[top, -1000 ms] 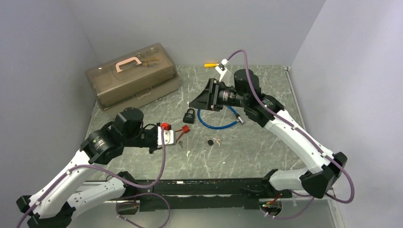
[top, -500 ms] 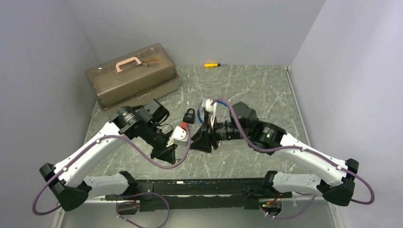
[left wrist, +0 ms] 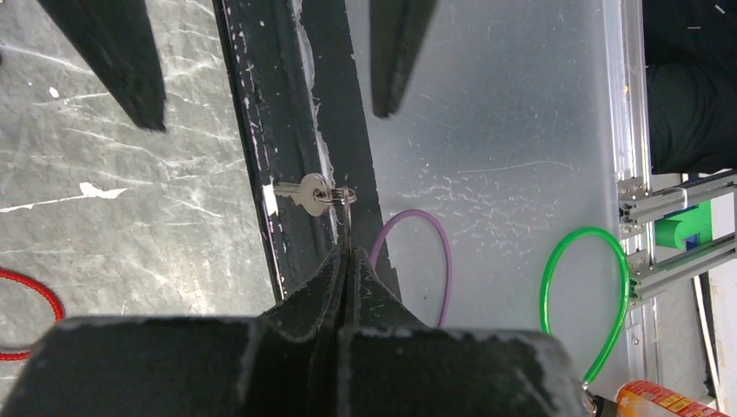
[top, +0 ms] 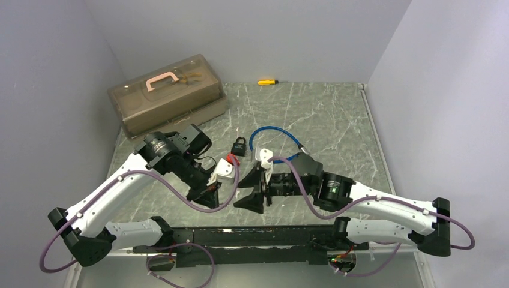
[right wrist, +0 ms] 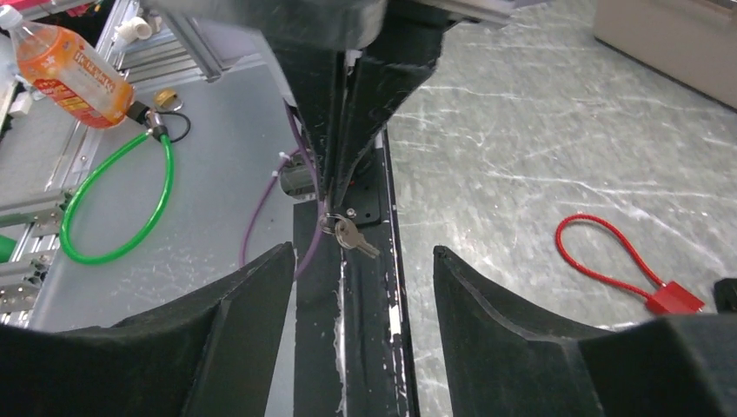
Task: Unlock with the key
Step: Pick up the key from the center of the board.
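overhead rear view, opposing wrist close-ups share key

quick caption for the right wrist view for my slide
Small silver key dangling on its ring from the shut left jaws, centred between the open right jaws, over the black base rail.

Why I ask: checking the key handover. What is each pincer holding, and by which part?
The left pincer is shut on one key, the ring and other key dangling free from it. The right pincer is open, holding nothing.
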### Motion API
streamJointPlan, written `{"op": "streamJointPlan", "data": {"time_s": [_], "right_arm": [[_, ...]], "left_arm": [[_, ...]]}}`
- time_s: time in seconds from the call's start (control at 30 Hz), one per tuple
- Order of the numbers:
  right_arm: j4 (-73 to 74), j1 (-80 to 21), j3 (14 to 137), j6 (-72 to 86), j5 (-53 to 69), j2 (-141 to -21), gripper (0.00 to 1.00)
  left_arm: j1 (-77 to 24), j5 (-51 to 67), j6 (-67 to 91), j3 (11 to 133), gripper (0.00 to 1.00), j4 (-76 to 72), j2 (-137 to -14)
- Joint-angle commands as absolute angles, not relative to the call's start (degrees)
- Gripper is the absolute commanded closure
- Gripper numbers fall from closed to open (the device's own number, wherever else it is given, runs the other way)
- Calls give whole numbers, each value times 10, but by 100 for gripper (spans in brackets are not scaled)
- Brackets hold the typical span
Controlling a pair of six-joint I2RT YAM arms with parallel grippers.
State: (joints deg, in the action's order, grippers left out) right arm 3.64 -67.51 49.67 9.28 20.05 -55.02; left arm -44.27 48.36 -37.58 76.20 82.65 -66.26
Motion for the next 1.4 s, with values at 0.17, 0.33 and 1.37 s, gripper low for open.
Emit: {"op": "streamJointPlan", "data": {"time_s": [0.17, 0.33, 1.37], "right_arm": [[-100, -710, 492, 78, 185, -560, 34], [-88, -709, 516, 86, 187, -573, 35], [-51, -741, 558, 118, 131, -647, 59]], "left_arm": [[-443, 482, -373, 844, 100, 902, -704], [-442, 451, -365, 861, 100, 898, -685], [-443, 396, -352, 888, 100, 902, -668]]}}
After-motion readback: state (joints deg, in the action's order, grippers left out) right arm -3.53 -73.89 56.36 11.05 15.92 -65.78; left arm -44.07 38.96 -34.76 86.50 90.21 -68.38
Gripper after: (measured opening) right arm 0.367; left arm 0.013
